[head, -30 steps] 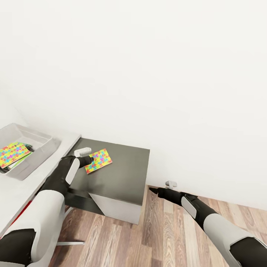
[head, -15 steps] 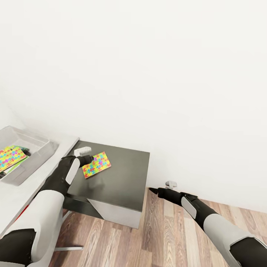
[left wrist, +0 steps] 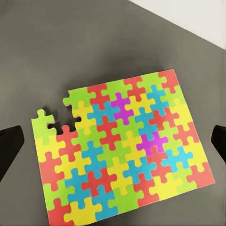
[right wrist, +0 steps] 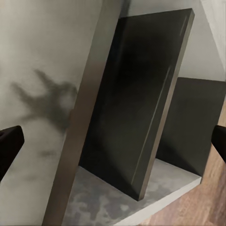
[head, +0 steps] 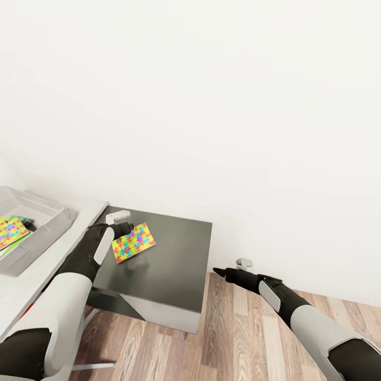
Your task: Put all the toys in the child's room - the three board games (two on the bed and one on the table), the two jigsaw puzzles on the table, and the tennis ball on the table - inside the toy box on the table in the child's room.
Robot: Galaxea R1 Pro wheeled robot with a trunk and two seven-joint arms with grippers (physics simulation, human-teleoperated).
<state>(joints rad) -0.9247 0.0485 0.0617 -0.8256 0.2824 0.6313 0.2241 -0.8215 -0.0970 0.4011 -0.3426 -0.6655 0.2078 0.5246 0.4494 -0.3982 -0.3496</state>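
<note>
On the dark grey cabinet top (head: 169,254), beside the table (head: 32,275): one jigsaw puzzle (head: 134,242), flat, a corner piece partly detached in the left wrist view (left wrist: 122,155). Directly above it, left gripper (head: 126,228), jaws spread wide, puzzle lying between the fingertips, not gripped. At far left on the table, toy box (head: 50,225) holding a second jigsaw puzzle (head: 10,232) atop other flat items. Over the wood plank floor (head: 233,338), right gripper (head: 217,271), jaws released, nothing held.
</note>
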